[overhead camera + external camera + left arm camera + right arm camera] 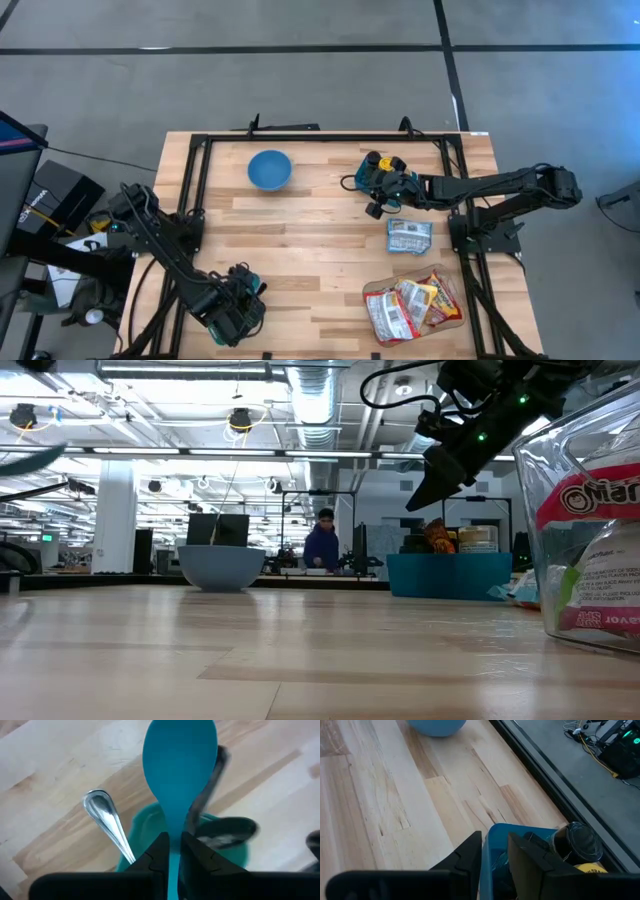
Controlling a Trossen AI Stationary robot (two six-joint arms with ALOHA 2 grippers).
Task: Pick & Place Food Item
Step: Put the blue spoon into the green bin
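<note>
Wooden tabletop [320, 260] is carrying everything for this step, and it is filling the centre of the high view.

1. At lower right, the clear container [415, 305] is holding several wrapped packets.
2. At upper centre-right, the blue bin [362, 180] is holding jars and pouches. The food item for this step is probably in here.
3. The blue bowl [269, 169] is sitting left of the bin, well apart from it. It is probably the place target.
4. A loose food packet [409, 237] is lying between the bin and the clear container.

Right gripper [495, 836]: you are hovering it over the bin's near wall, fingers partly spread and pinching nothing. Move it inward so both fingers are clearing the rim. Centre on one item before descending, and avoid wedging a finger against the wall.

Left gripper [174, 842]: it is moving at lower left, pressed together on the teal spoon [179, 755].

View differences:
- The low view is showing the right gripper hanging clear above the bin; the high view is hiding that height.
- Only the left wrist view is showing the spoon grip and the utensil cup [142, 827] below it.
</note>
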